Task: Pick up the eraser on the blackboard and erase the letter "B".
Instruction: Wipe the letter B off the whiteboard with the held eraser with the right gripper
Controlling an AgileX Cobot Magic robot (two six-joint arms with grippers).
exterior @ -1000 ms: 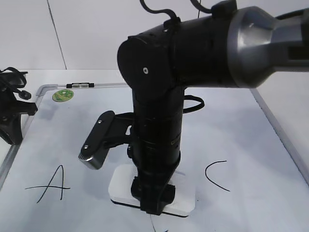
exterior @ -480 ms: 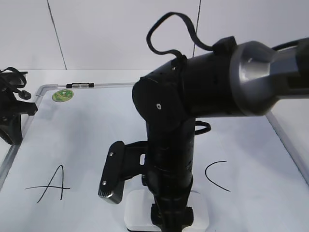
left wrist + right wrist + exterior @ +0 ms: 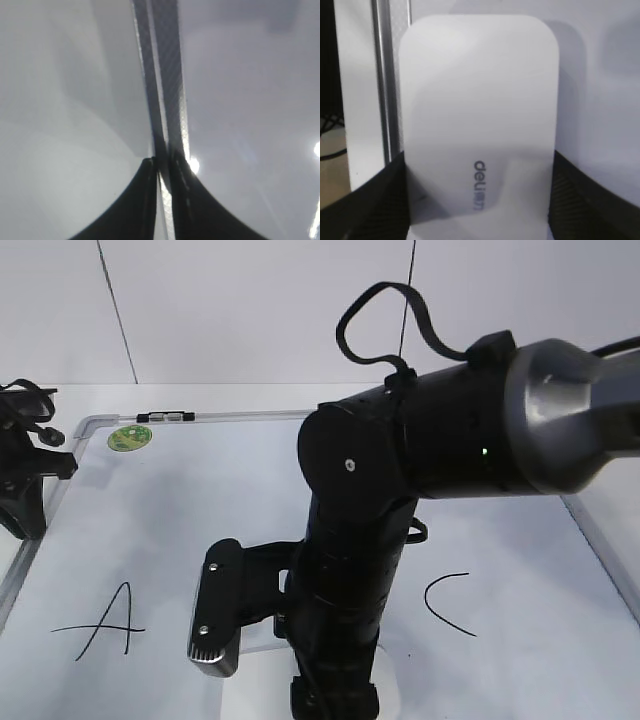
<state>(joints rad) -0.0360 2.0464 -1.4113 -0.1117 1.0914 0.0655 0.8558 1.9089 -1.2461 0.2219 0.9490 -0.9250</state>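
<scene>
Now the right arm reaches across the middle of the blackboard (image 3: 180,510), its big black body covering the near centre of the white surface, and the right gripper (image 3: 479,200) is clamped on the eraser (image 3: 479,110): the wrist camera shows both dark fingers (image 3: 367,205) pressed against the long sides of the white rounded block, the small dark lettering facing up between them. From outside, only a pale sliver of the eraser (image 3: 390,692) peeks out beneath the arm at the bottom edge, down on the board between the "A" (image 3: 105,625) on the left and the "C" (image 3: 447,602) on the right. The letter "B" can't be made out; the arm covers that patch. Over on the far left, the left gripper (image 3: 161,167) sits by the board's grey frame (image 3: 165,75), fingertips pinched together on it. A green sticker (image 3: 130,437) sits in the far corner.
</scene>
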